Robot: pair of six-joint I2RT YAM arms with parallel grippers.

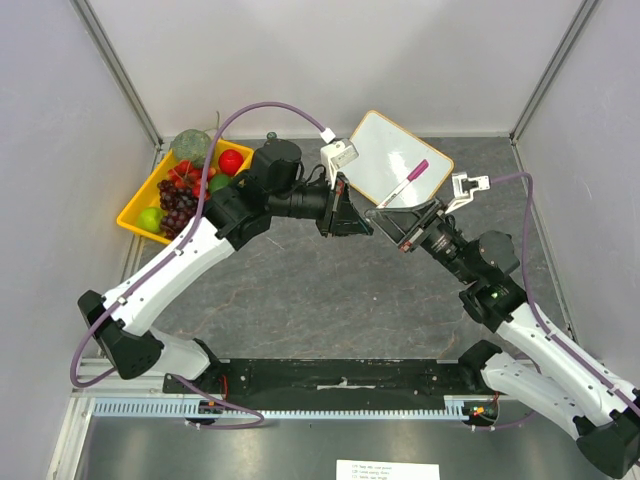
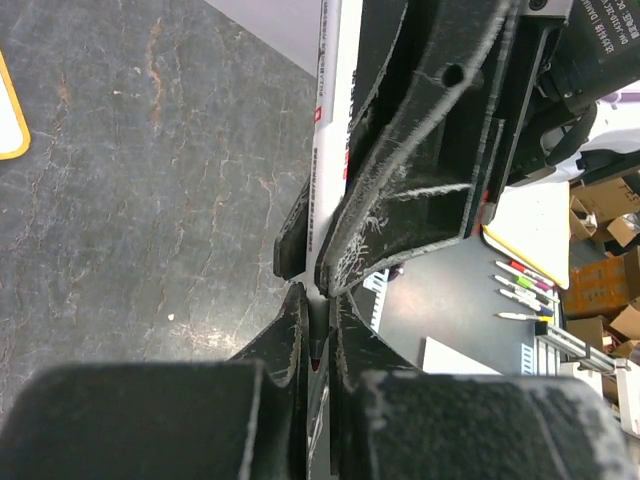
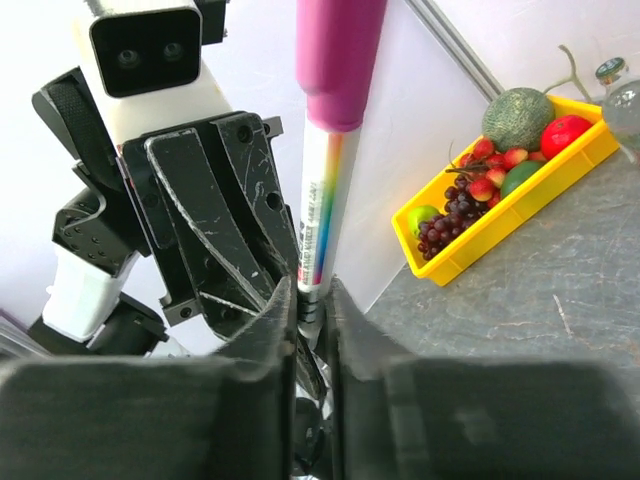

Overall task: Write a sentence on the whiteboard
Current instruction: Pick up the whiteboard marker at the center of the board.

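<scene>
The whiteboard, white with a thin yellow frame, lies flat at the back of the table; one rounded corner shows in the left wrist view. A white marker with a pink end hangs above its near edge. My right gripper is starting to open by the marker's lower barrel. My left gripper meets it head-on and is shut on the marker's tip end, with the red nib between its fingers. The right gripper's fingers sit just beyond.
A yellow fruit tray with grapes, a melon and apples stands at the back left. White enclosure walls ring the table. Spare markers lie on a dark surface off the table.
</scene>
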